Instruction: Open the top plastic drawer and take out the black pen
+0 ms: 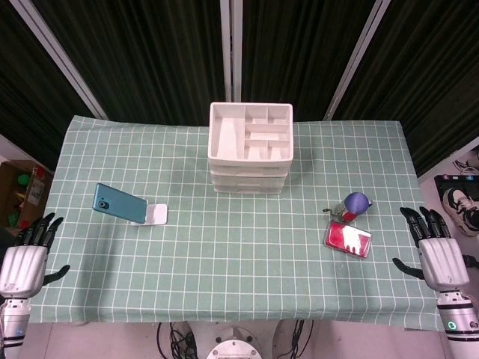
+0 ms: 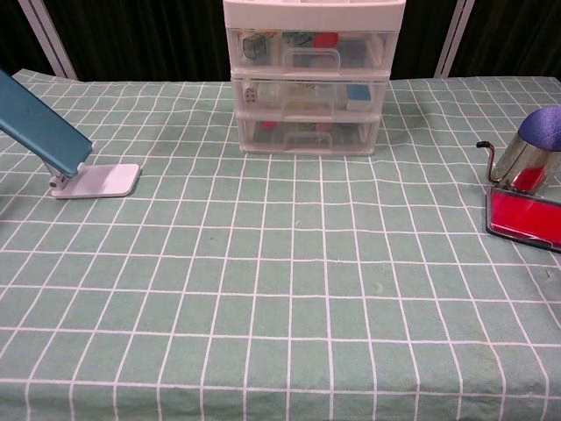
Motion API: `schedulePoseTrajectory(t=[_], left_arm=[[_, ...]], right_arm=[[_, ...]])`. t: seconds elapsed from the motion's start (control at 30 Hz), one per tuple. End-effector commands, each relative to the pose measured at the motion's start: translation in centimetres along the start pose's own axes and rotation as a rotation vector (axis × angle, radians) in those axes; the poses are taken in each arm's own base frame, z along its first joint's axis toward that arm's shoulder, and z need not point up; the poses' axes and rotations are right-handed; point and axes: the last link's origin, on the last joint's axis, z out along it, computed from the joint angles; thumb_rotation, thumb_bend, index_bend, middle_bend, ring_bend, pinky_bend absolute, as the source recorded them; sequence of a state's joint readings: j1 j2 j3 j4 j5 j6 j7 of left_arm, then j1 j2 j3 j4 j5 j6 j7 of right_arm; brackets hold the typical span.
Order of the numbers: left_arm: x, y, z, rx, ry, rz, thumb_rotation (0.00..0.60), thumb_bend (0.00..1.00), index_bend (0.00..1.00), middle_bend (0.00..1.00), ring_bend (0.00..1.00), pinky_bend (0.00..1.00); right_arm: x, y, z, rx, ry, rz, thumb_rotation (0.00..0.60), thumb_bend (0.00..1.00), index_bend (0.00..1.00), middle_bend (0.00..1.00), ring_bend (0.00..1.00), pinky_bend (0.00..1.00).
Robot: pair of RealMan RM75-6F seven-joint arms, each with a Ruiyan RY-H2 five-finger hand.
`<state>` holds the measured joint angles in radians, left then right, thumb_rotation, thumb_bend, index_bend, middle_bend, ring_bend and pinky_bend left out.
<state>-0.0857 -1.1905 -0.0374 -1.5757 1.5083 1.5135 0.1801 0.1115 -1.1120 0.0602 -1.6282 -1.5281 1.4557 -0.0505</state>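
A white plastic drawer unit (image 1: 250, 148) (image 2: 308, 83) stands at the back middle of the table, three clear drawers stacked. Its top drawer (image 2: 308, 51) is closed, handle facing me; coloured items show through the front, and I cannot make out a black pen. My left hand (image 1: 27, 258) hangs at the table's front left edge, fingers apart and holding nothing. My right hand (image 1: 438, 250) sits at the front right edge, likewise spread and holding nothing. Both hands are far from the drawers and absent from the chest view.
A teal phone (image 1: 118, 203) (image 2: 44, 127) leans on a white stand (image 1: 156, 214) (image 2: 98, 181) at the left. At the right lie a red flat case (image 1: 348, 239) (image 2: 524, 217) and a metal object with a blue top (image 1: 356, 202) (image 2: 535, 149). A green checked cloth (image 1: 224, 254) covers the table.
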Motion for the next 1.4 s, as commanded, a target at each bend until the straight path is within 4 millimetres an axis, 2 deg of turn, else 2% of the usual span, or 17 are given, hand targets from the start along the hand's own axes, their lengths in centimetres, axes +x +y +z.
schedulePoseTrajectory(t=[0.03,0.37,0.53,0.63,0.73,0.93,1.1,1.2,1.4], left_arm=[[-0.2,0.0,0.0,-0.003,-0.012,-0.035,0.6,0.0,0.1,0.07,0.08,0.2],[-0.3,0.2,0.2,-0.002,-0.016,-0.006,0.6,0.0,0.1,0.07,0.08,0.2],[-0.3,0.5,0.0,-0.012,-0.011,-0.015,0.6,0.0,0.11,0.07,0.09,0.2],[-0.2,0.6,-0.1,-0.02,-0.007,-0.016,0.6,0.0,0.11,0.07,0.09,0.2],[-0.1,0.7,-0.3,-0.026,-0.001,-0.022,0.6,0.0,0.11,0.07,0.09,0.2],[-0.2,0.6,-0.8,-0.032,0.001,-0.032,0.6,0.0,0.12,0.07,0.09,0.2],[-0.4,0.1,-1.3,-0.022,-0.008,-0.036,0.6,0.0,0.12,0.07,0.09,0.2],[-0.4,-0.3,-1.5,-0.012,-0.008,-0.041,0.6,0.0,0.12,0.07,0.09,0.2],[-0.3,-0.9,-1.6,-0.001,-0.006,-0.039,0.6,0.0,0.12,0.07,0.09,0.2]], right_arm=[[-0.1,-0.1,0.2,0.002,-0.005,-0.001,0.6,0.04,0.0,0.09,0.0,0.06],[-0.2,-0.6,1.2,0.031,-0.015,0.055,0.6,0.04,0.0,0.1,0.0,0.06],[-0.8,-2.4,2.6,0.117,-0.048,0.207,0.6,0.05,0.0,0.13,0.0,0.06],[-1.3,-4.5,4.0,0.192,-0.077,0.303,0.6,0.07,0.0,0.17,0.0,0.07],[-2.2,-7.2,5.7,0.252,-0.123,0.4,0.6,0.1,0.0,0.26,0.06,0.15],[-4.8,-14.0,9.5,0.309,-0.318,0.716,0.6,0.19,0.03,0.49,0.31,0.38],[-6.6,-18.0,12.1,0.253,-0.446,1.007,0.6,0.31,0.06,0.65,0.51,0.55],[-7.6,-19.7,13.3,0.209,-0.511,1.159,0.6,0.35,0.06,0.71,0.58,0.59],[-8.6,-22.4,15.6,0.17,-0.573,1.328,0.6,0.37,0.06,0.74,0.6,0.59]])
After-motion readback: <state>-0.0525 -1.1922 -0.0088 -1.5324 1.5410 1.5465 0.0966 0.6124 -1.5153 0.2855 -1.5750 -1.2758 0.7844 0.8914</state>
